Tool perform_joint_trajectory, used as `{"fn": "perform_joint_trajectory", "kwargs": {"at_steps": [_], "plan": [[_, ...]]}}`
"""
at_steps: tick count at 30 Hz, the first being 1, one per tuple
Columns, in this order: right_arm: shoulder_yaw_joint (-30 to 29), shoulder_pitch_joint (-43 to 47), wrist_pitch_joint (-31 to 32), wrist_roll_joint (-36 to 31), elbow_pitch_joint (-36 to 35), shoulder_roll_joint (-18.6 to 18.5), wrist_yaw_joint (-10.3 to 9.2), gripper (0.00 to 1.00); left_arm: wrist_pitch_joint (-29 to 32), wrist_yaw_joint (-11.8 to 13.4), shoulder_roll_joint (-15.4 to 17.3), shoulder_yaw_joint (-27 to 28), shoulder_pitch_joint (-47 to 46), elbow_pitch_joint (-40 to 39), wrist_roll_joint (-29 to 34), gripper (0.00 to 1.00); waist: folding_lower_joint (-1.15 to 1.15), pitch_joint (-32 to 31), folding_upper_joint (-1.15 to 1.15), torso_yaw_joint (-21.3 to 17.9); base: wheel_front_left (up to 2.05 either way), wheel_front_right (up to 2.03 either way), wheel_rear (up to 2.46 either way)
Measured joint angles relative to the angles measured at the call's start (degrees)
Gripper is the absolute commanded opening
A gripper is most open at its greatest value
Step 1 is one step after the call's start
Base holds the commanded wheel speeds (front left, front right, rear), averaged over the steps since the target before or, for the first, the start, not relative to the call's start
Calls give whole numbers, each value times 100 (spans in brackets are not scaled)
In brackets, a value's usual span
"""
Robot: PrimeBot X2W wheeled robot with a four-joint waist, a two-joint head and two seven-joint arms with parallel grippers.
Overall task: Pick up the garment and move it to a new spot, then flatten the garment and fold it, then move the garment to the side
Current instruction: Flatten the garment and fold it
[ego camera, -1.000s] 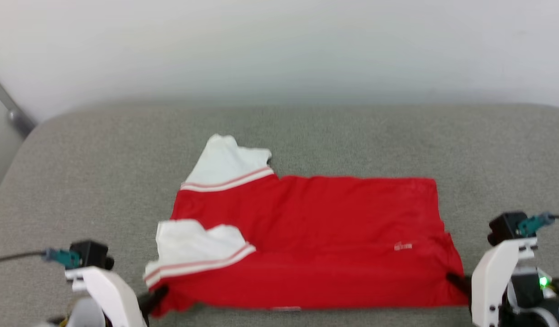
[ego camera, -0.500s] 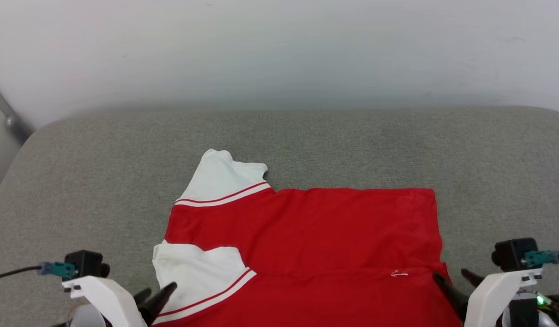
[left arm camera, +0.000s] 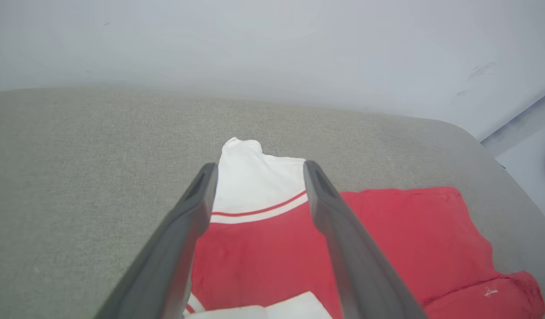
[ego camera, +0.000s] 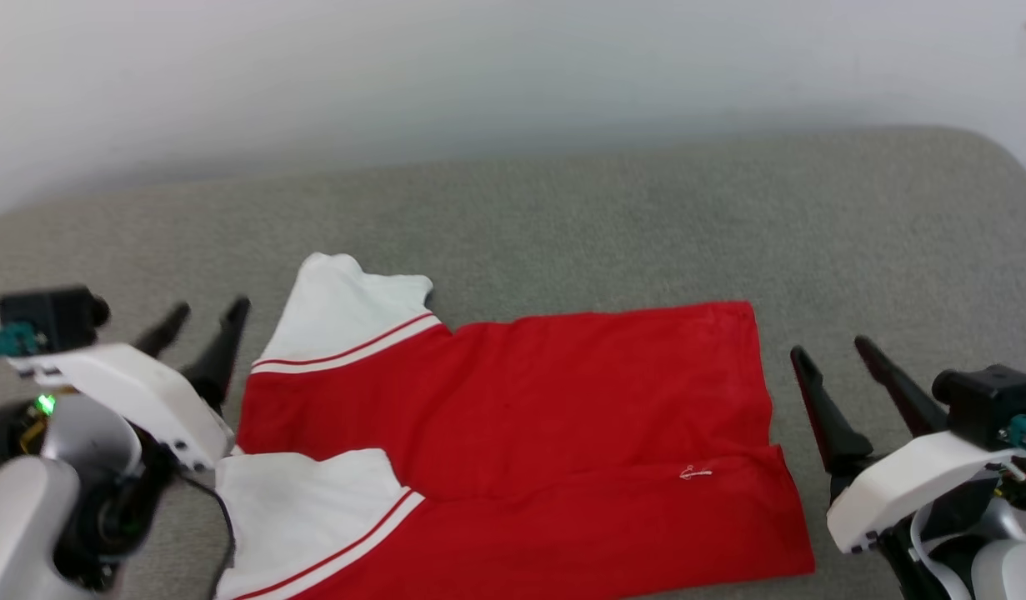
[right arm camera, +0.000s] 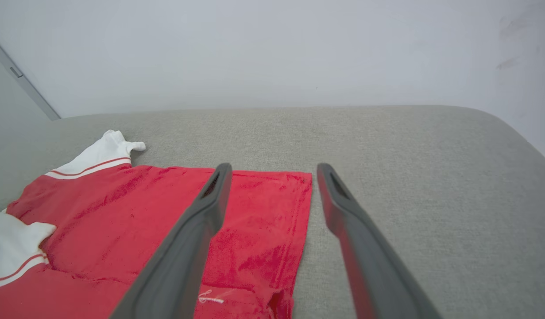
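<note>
Grey upholstered surface (ego camera: 563, 208) against a pale wall (ego camera: 479, 67). Left gripper (ego camera: 206, 310): fingers spread, nothing between them, just beside the garment's left edge. Right gripper (ego camera: 831, 350): fingers spread, empty, just beside the garment's right edge. Garment (ego camera: 563, 417): red shirt, folded over on itself, lying flat on the surface between the two grippers, touching neither. Two white sleeve ends (ego camera: 337, 312) with red-striped trim on its left side. Small white mark (ego camera: 696, 472) near its right end.

We read no text or numbers; the small white mark (ego camera: 696, 473) on the red garment (ego camera: 563, 408) is illegible.
</note>
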Motion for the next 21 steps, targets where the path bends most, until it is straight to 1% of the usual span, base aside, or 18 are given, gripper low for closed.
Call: {"fn": "perform_joint_trajectory", "kwargs": {"at_steps": [5, 10, 15, 18, 21], "plan": [[10, -263, -365, -185, -304, 154, -1, 100, -53, 165, 153, 170, -662, -147, 256, 100, 0, 489, 0, -208, 0, 0, 0], [63, -530, -552, -296, -457, 296, -1, 100, 199, 142, 369, 299, -1316, 58, 266, 100, 1, 1046, 0, -424, 0, 0, 0], [93, -701, -639, -319, -487, 370, -1, 100, 916, -66, 675, 269, -1957, 433, 80, 100, 1, 1555, 0, -664, 0, 0, 0], [121, -761, -666, -305, -472, 408, -1, 100, 1578, -277, 880, 156, -2306, 653, -154, 100, 2, 1815, 0, -808, 0, 0, 0], [168, -828, -720, -287, -445, 436, -1, 100, 2210, -355, 1099, 45, -2587, 869, -254, 100, 2, 2041, 0, -946, 0, 0, 0]]}}
